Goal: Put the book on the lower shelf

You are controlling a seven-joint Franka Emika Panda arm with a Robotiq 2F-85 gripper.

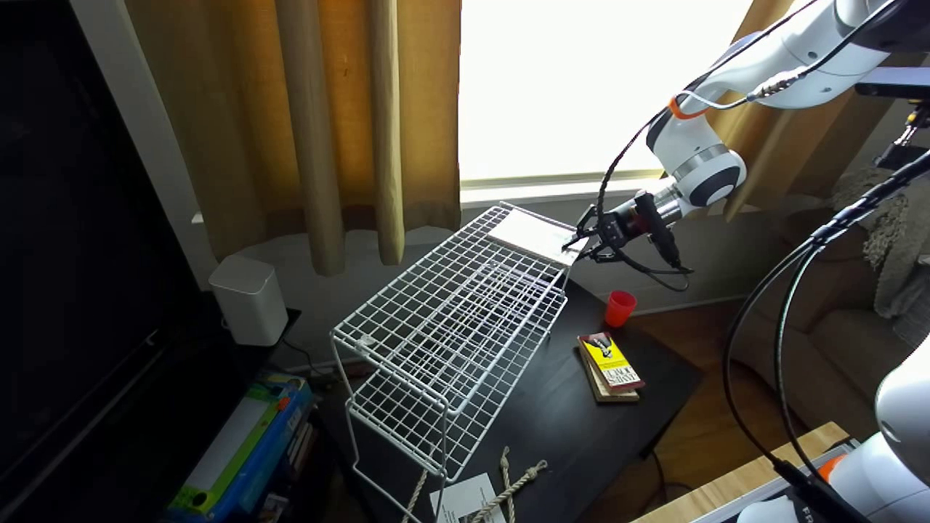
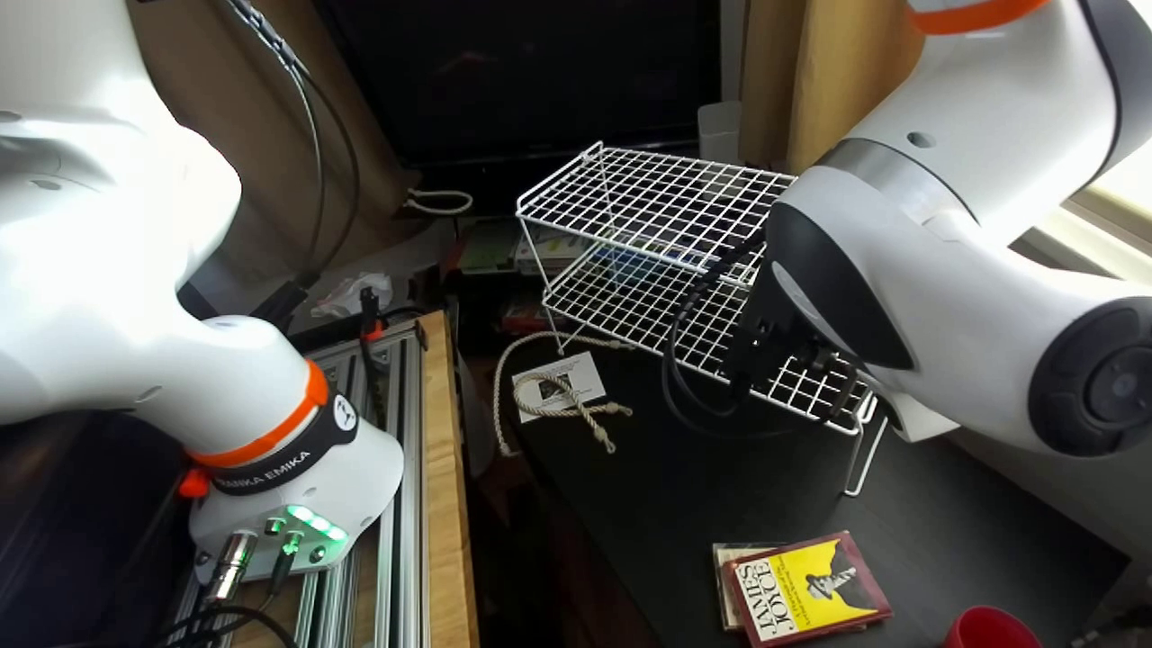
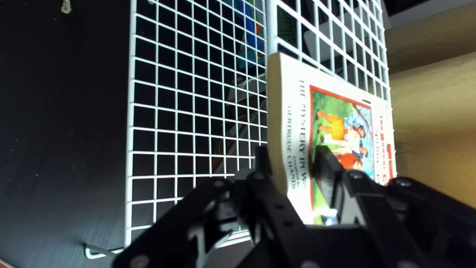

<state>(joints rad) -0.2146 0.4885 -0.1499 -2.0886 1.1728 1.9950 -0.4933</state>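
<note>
The white book [image 1: 534, 231] lies cover-up across the far end of the wire rack's top grid [image 1: 436, 309]. Its coloured cover [image 3: 336, 123] and page edge show in the wrist view, the near end curving slightly. The lower shelf [image 3: 193, 108] is the white wire tier beneath and left of the book there; it also shows in both exterior views [image 1: 483, 425] [image 2: 648, 306]. My gripper [image 3: 292, 156] straddles the book's near end, one finger over the cover, one at the edge side [image 1: 574, 248]. Whether the fingers clamp it is unclear. My arm hides the book in an exterior view.
A yellow paperback on another book [image 1: 610, 363] and a red cup [image 1: 620, 309] stand on the black table [image 1: 538, 436] beside the rack. Rope [image 1: 508, 494] and a white card [image 1: 465, 501] lie by the rack's other end. Curtains and a window are behind.
</note>
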